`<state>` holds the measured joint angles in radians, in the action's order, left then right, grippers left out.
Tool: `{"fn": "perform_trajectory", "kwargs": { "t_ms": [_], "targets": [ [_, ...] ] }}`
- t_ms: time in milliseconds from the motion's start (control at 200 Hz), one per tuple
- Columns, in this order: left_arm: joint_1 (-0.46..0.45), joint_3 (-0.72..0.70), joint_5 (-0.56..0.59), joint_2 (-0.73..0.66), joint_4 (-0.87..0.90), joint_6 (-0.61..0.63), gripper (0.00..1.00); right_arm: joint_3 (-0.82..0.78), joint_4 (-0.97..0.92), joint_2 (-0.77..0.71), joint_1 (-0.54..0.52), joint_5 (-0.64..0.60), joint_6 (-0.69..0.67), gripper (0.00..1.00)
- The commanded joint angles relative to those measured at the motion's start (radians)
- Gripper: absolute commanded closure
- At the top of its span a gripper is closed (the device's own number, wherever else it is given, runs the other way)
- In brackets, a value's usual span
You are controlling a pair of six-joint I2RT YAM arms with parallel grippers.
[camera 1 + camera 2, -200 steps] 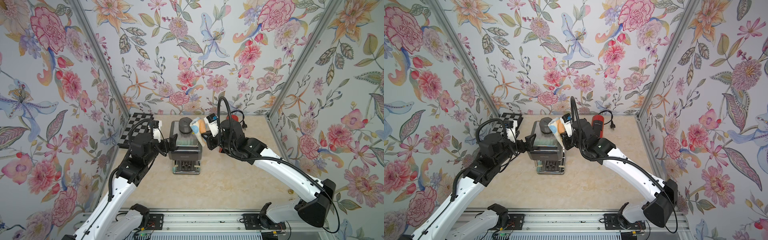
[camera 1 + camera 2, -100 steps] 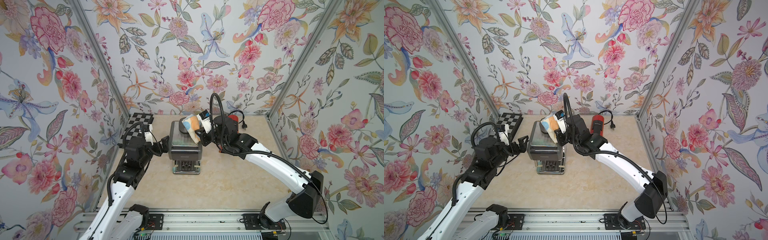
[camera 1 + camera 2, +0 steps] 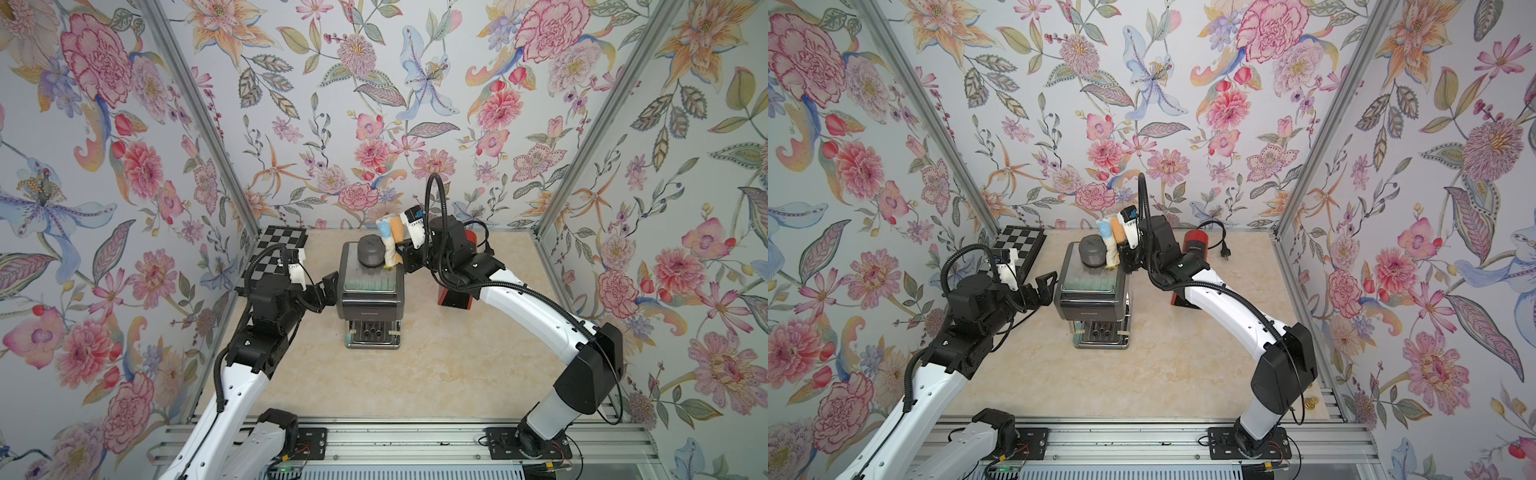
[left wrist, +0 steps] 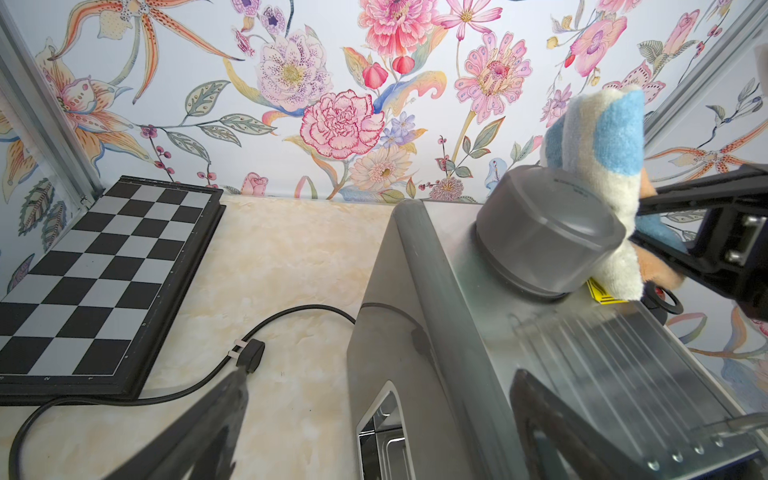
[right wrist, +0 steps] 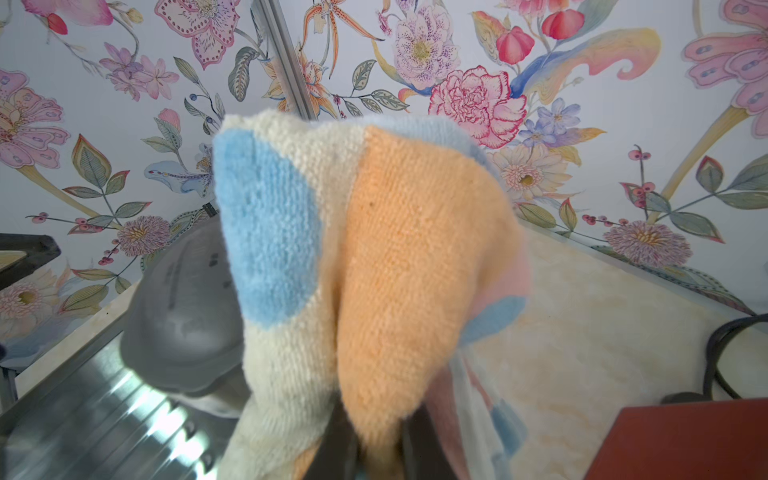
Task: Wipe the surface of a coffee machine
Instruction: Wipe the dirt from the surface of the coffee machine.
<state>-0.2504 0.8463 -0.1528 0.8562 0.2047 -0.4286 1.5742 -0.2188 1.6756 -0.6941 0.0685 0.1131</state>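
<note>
The grey coffee machine [image 3: 372, 293] [image 3: 1091, 293] stands mid-table with a dark round lid [image 3: 370, 251] [image 4: 544, 232] on top. My right gripper [image 3: 402, 254] [image 3: 1122, 257] [image 5: 374, 453] is shut on a cream, blue and orange cloth [image 3: 390, 241] [image 3: 1109, 243] [image 5: 374, 270] [image 4: 606, 166]. The cloth stands upright, its lower end on the machine's rear right top beside the lid. My left gripper [image 3: 328, 286] [image 3: 1045, 286] [image 4: 382, 415] is open at the machine's left side. Its jaws straddle the top left edge and hold nothing.
A chessboard [image 3: 279, 253] [image 4: 104, 274] lies at the back left. The machine's black cable and plug [image 4: 249, 353] run over the table left of it. A red-topped appliance [image 3: 1196, 245] with a red-brown body [image 3: 455, 298] and its own plug [image 3: 1225, 254] stands right of the machine.
My right gripper carried the cloth left toward the lid, then back a little to the right, and it now stands more upright. The left gripper stayed open beside the machine.
</note>
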Motion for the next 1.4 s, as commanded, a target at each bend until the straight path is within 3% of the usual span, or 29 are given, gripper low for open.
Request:
{"fn": "perform_trajectory", "kwargs": {
  "t_ms": [0, 230, 520, 716, 1136, 1396],
  "targets": [
    [0.01, -0.007, -0.01, -0.013, -0.011, -0.009, 0.01, 0.048, 0.005, 0.066, 0.009, 0.02, 0.0, 1.0],
    [0.017, -0.001, -0.012, -0.002, -0.014, -0.014, 0.01, 0.102, 0.005, 0.105, 0.009, 0.042, -0.01, 1.0],
    [0.035, -0.025, -0.035, 0.03, -0.039, -0.011, 0.01, -0.136, 0.005, -0.126, -0.037, -0.023, -0.026, 1.0],
    [0.071, -0.062, -0.048, 0.017, -0.074, -0.027, 0.01, -0.181, -0.006, -0.205, -0.09, -0.033, -0.04, 1.0],
    [0.109, -0.166, -0.151, 0.007, -0.167, -0.083, 0.01, -0.119, -0.006, -0.143, -0.177, 0.023, -0.126, 1.0],
    [0.109, -0.219, -0.198, -0.01, -0.228, -0.128, 0.01, -0.054, -0.005, -0.107, -0.256, -0.034, -0.194, 1.0]
  ]
}}
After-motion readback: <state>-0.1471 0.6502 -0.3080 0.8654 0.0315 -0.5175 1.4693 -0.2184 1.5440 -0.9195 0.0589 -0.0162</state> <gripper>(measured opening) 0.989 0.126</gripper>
